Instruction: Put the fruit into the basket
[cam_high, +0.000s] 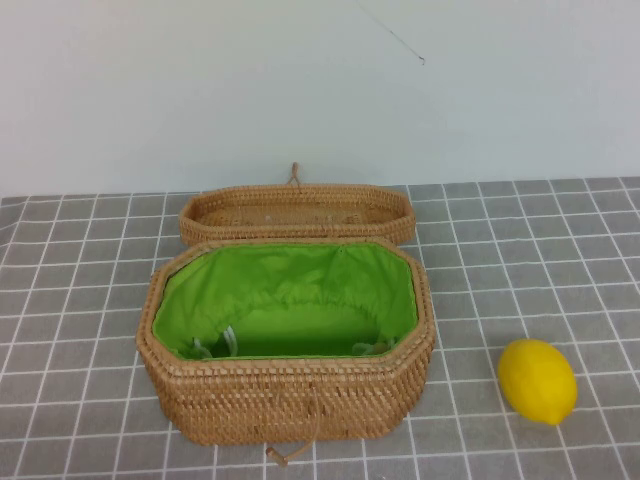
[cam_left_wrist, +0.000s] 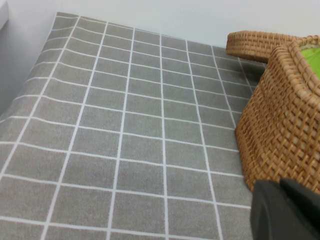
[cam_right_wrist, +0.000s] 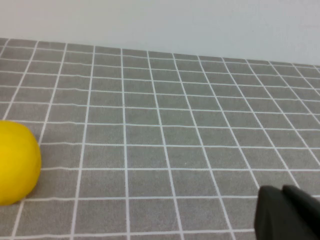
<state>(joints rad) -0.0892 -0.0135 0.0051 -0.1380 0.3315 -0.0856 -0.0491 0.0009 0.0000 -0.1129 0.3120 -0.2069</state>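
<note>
Lemon (cam_high: 538, 381) lies on the table (cam_high: 80, 300), just beside the basket (cam_high: 290, 400), on the right gripper's (cam_right_wrist: 287, 212) side, so that arm is nearer. Left gripper (cam_left_wrist: 285, 210) waits by the basket's other side. Both grippers are closed and empty.

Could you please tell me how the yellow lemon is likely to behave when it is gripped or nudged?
The smooth oval yellow lemon lies loose on the grey checked tablecloth, so a nudge would probably roll it. Its glossy, curved skin may slip in a pinch. It looks firm, probably not fragile.
</note>
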